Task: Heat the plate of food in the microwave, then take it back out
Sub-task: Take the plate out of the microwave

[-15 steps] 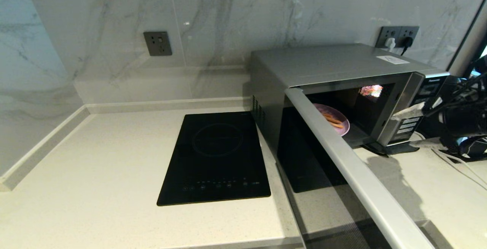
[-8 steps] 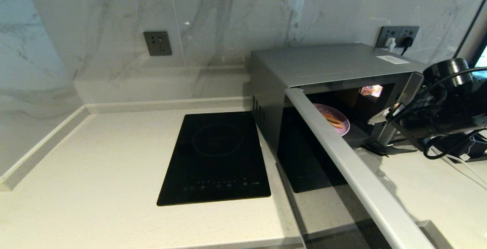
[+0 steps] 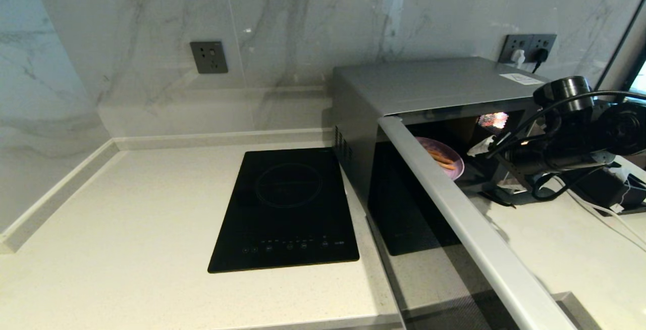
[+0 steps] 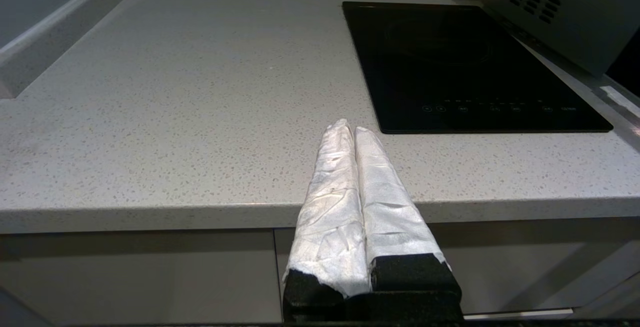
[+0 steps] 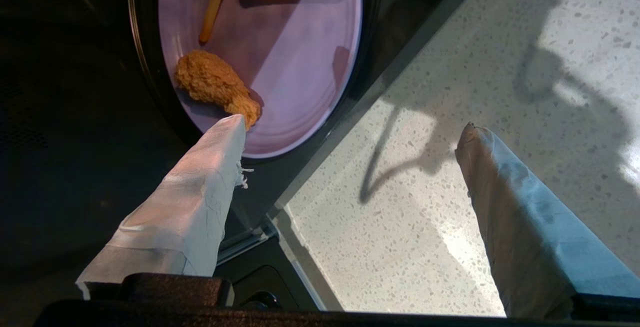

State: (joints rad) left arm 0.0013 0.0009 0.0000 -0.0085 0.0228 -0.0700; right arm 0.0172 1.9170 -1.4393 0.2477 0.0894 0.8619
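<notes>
One plate (image 3: 440, 159) sits inside the open microwave (image 3: 429, 88), near the front of the cavity. The right gripper (image 5: 350, 152) hangs at the doorway with fingers spread wide, empty; the plate lies just ahead, toward one finger. It carries one fried chunk and three visible fries. The left gripper (image 4: 352, 132) idles with fingers pressed together over the surface (image 4: 175, 92), well apart

- The microwave (image 3: 429, 88) stands on the surface (image 3: 126, 229) at 2 o'clock, against the back wall, its door (image 3: 454, 209) swung out toward 5 o'clock.
- The plate of food (image 3: 446, 161) lies inside the microwave, near its opening.
- The induction hob (image 3: 287, 209) is set into the surface just beside the microwave, at its 9 o'clock.
- The right gripper (image 3: 484, 146) sits at the microwave's opening, at 3 o'clock of the plate.
</notes>
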